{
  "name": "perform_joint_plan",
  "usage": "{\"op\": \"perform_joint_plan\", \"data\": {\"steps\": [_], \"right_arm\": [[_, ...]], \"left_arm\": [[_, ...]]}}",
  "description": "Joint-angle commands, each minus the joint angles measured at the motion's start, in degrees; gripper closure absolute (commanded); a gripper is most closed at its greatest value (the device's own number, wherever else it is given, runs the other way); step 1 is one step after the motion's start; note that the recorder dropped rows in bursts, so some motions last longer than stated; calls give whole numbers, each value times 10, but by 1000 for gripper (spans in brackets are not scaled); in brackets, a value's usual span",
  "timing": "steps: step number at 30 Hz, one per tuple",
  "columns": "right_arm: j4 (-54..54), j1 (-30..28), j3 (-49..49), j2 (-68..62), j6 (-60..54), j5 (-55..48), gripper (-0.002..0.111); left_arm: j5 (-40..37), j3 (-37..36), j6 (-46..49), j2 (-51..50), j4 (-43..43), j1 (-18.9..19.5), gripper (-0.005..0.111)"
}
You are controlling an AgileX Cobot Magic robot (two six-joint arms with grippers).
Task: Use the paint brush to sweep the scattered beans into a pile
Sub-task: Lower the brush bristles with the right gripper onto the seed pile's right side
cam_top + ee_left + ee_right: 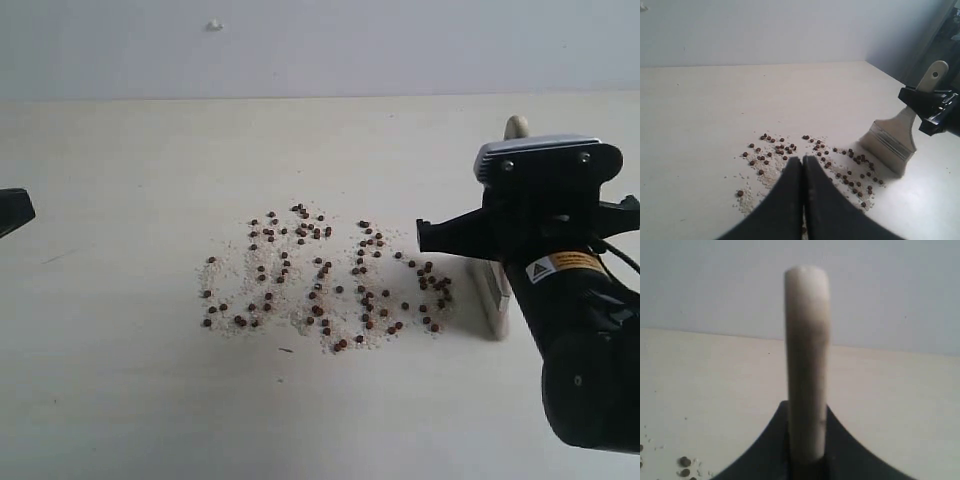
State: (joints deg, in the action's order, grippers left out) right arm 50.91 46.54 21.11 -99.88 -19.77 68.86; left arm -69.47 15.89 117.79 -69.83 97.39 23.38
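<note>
Soft, even light keeps the pale table (150, 400) bright, shadows faint. Close to their cameras, the paint brush (806, 365) handle and the left gripper (803, 160) are blurred.

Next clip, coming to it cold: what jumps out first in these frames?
The eye goes first to the reddish-brown beans, which lie scattered wide across the middle of the pale table and are not yet a pile. At the right edge of the scatter, the right gripper clamps the handle of the paint brush, bristles down beside the beans. The left gripper is shut and holds nothing, off at the left.
</note>
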Motion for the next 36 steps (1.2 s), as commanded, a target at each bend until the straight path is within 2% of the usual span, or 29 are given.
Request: {"op": "perform_joint_plan", "data": {"steps": [1, 5, 24, 30, 36], "right_arm": [[-5, 1, 0, -11, 32, 11, 108], [-16, 1, 5, -11, 76, 11, 108], [7, 1, 154, -87, 79, -1, 108], [9, 1, 168, -89, 61, 2, 108], [11, 1, 168, -32, 10, 2, 108]], "left_arm": [[-5, -1, -3, 5, 4, 1, 107], [-5, -1, -3, 5, 4, 1, 107], [-5, -1, -3, 5, 4, 1, 107], [-5, -1, -3, 5, 4, 1, 107], [-5, -1, -3, 5, 4, 1, 107]]}}
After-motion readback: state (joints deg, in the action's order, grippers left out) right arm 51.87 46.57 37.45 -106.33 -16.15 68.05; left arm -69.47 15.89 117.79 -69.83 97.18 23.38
